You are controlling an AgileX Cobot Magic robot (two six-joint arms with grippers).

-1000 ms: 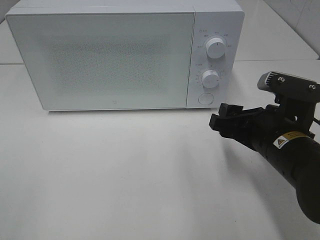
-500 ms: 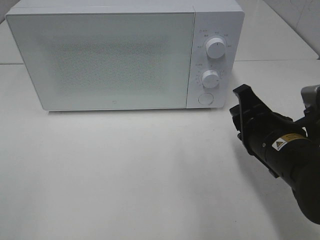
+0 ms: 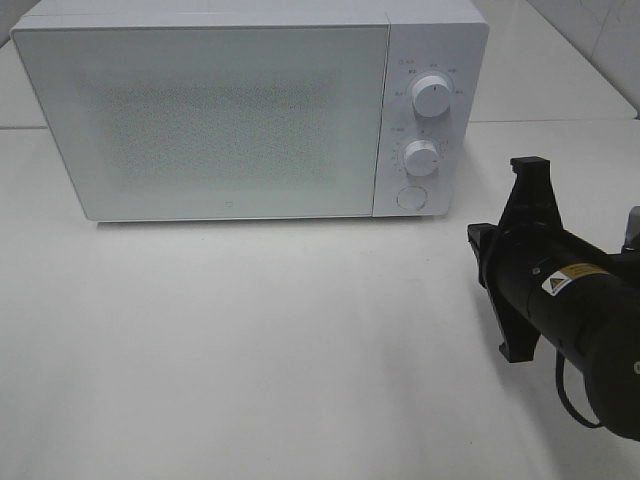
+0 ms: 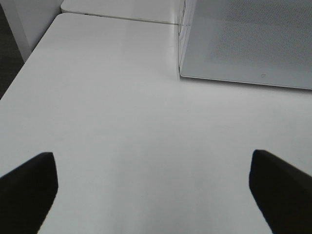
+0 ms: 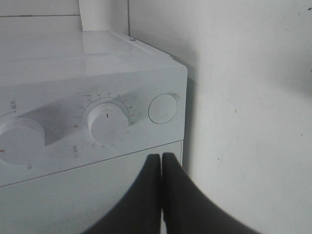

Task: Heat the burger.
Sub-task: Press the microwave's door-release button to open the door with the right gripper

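Observation:
The burger is out of view in every frame. The white microwave stands at the back of the table with its door shut; it also shows in the left wrist view and the right wrist view. My right gripper is shut and empty, rolled on its side, to the right of and in front of the microwave's control panel. In the right wrist view its closed fingertips point towards the lower knob and the round button. My left gripper is open and empty above bare table, left of the microwave.
The microwave has an upper knob, a lower knob and a round button. The white table stretches in front of it. Its left edge shows in the left wrist view.
My right arm has rolled its wrist. The microwave has not changed.

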